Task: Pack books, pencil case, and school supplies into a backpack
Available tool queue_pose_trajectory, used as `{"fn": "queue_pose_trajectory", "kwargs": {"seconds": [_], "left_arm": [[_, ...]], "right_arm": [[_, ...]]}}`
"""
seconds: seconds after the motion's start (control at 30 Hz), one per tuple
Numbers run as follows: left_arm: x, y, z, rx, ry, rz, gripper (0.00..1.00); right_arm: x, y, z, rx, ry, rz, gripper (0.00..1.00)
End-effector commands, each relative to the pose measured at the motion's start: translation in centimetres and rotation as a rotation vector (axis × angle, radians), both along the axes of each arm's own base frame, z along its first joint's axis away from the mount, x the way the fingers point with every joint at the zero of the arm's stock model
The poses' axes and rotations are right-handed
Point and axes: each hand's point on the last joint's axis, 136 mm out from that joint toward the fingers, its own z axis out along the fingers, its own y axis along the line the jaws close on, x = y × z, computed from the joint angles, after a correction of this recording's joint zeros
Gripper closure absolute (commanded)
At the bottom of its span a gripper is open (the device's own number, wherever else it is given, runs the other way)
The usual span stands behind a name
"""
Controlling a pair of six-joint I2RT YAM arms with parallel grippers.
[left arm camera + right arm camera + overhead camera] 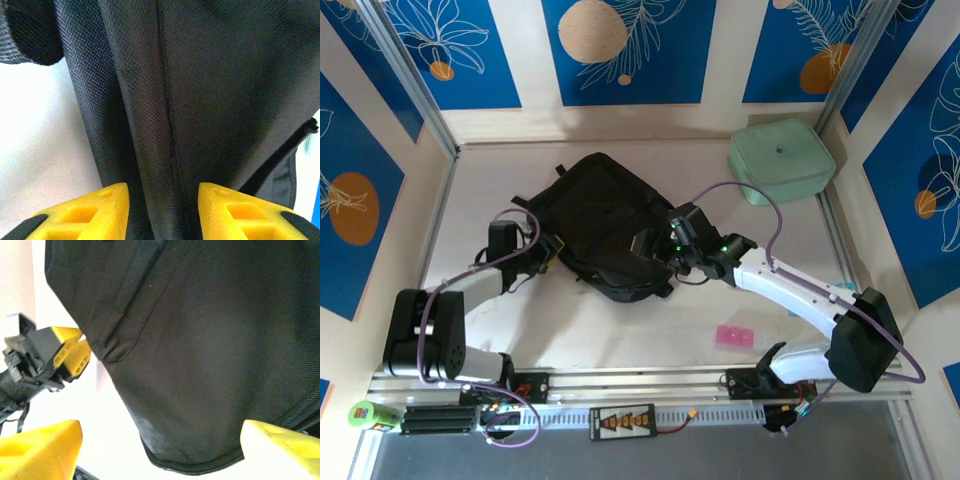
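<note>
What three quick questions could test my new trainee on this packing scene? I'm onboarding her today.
1. True or false: the pink block lies on the table, outside the backpack.
2. The right pincer is: A) wide open, B) shut on a book.
3. Fill in: the mint green case sits at the table's far ____ corner.
Key: 1 true; 2 A; 3 right.

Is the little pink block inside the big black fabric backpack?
No, the little pink block lies on the white table, apart from the black fabric backpack.
</note>
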Motion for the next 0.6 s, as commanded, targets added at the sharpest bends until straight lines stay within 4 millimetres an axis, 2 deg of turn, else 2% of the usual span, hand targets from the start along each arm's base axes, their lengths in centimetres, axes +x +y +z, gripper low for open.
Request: {"fn": "queue_pose_trajectory", "kwargs": {"seconds": [0.0,0.17,0.27,0.37,0.4,0.57], "left_arm": [[1.2,-0.7,1.1,-0.053,-0.043,-0.025,0.61],[1.4,-0.9,0.4,-0.066,-0.034,-0.028,0.68],[1.9,-1.1,1.0,-0.085,-0.061,-0.034,0.79],[2.6,-1.2,2.6,-0.098,-0.121,-0.028,0.97],[2.8,-1.2,3.3,-0.105,-0.144,-0.024,1.0],[3.0,-2.1,7.1,-0.128,-0.227,-0.032,1.0]], "right_arm": [[-0.5,2.3,1.7,0.035,-0.039,0.084,0.18],[-1.4,4.2,1.5,0.03,-0.039,0.147,0.19],[-2.3,6.0,1.8,0.026,-0.056,0.232,0.21],[-3.7,8.5,1.7,0.023,-0.044,0.347,0.25],[-4.0,9.3,1.4,0.01,-0.033,0.373,0.26],[-4.6,11.5,-1.3,-0.078,0.032,0.405,0.34]]}}
